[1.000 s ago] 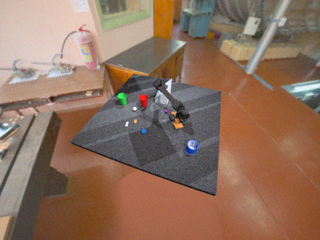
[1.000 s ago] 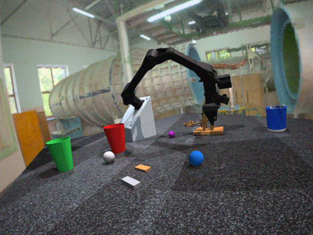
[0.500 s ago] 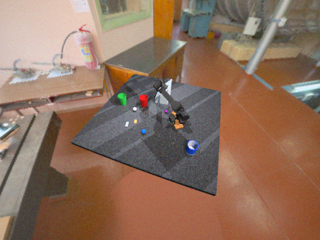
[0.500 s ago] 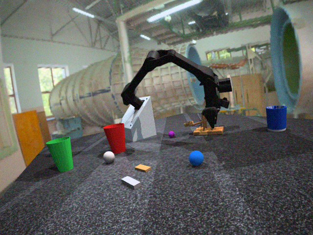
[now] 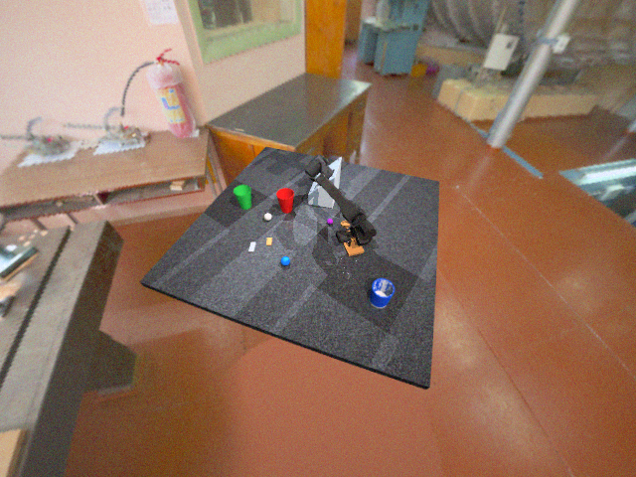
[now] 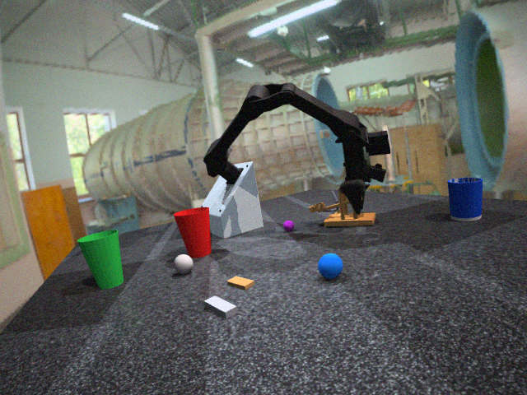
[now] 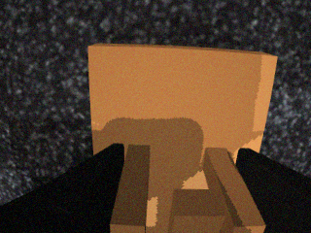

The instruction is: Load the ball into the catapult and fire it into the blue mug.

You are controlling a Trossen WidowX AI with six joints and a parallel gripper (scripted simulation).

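Observation:
The orange wooden catapult [image 5: 354, 249] [image 6: 333, 221] [image 7: 170, 87] stands on the table, its throwing arm's cup end reaching out towards the purple ball. My gripper [image 6: 358, 211] [image 7: 181, 157] points down and is shut on the catapult's two upright posts, one finger outside each post. The purple ball [image 5: 330, 221] [image 6: 288, 225] lies on the table near the cup end. A larger blue ball [image 5: 285, 260] [image 6: 330, 266] and a white ball [image 5: 267, 217] [image 6: 183, 264] also lie on the table. The blue mug [image 5: 381, 296] [image 6: 465, 199] stands upright beyond the catapult's base end. In the wrist view the cup is out of sight.
A red cup [image 5: 285, 201] [image 6: 196, 233] and a green cup [image 5: 242, 197] [image 6: 103, 260] stand on the far side from the mug. An orange block [image 5: 268, 240] [image 6: 240, 282] and a white block [image 5: 251, 246] [image 6: 220, 306] lie flat. The arm's grey wedge mount [image 6: 242, 212] stands behind the red cup.

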